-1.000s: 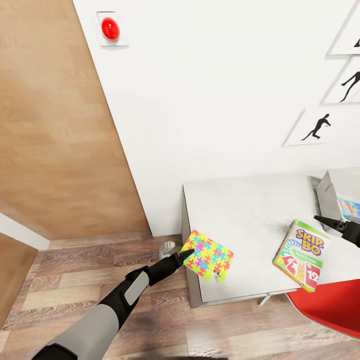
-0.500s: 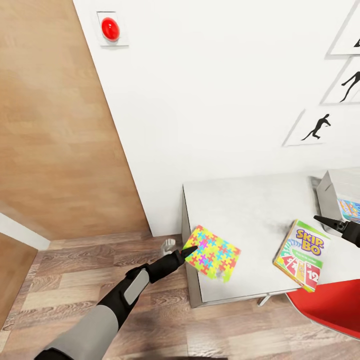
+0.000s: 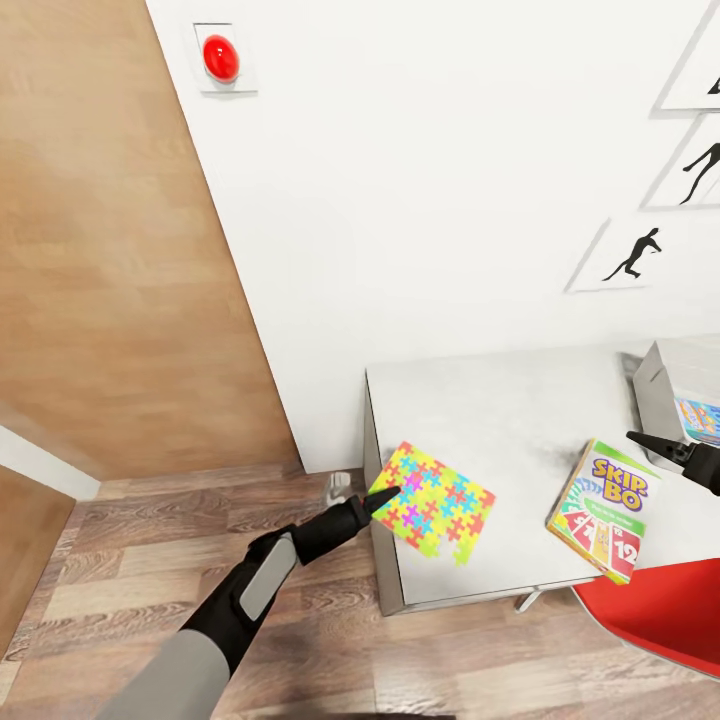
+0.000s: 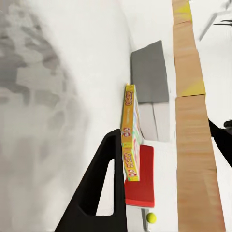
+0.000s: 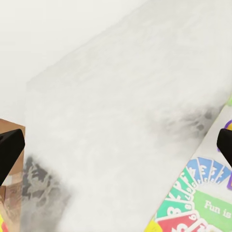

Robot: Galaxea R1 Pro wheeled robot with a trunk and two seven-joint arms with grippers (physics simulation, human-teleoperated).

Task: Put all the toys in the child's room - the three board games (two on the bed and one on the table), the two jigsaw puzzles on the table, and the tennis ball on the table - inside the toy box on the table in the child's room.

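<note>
- Left gripper (image 3: 385,494) is reaching in from the floor side of the table (image 3: 500,420), its dark tip holding the near-left edge of the jigsaw puzzle (image 3: 440,503).
- Left wrist view is showing one dark finger (image 4: 104,193) lying low along the pale tabletop (image 4: 43,111), with no second finger visible.
- Jigsaw puzzle is held by its edge in the left gripper over the table's front-left corner, its multicoloured pieces facing up, turned at an angle to the table edge.
- Skip-Bo game box (image 3: 603,509) is lying flat on the table, well apart from the puzzle and towards the robot's right, close to the front edge.
- Toy box (image 3: 660,390) is sitting at the right edge of the head view, a blue-printed box (image 3: 698,418) showing inside it.
- Right gripper (image 3: 665,448) is hovering just beside the Skip-Bo box, between it and the toy box; its two dark fingertips (image 5: 10,150) are standing wide apart in the right wrist view, pinching nothing.
- Red chair seat (image 3: 665,610) is showing at the table's front-right.
- Tennis ball (image 4: 151,218) is showing small and yellow-green in the left wrist view, past the Skip-Bo box edge (image 4: 128,135).
- Red button (image 3: 220,57) is mounted on the white wall (image 3: 420,180) beside the wooden door (image 3: 110,250).
</note>
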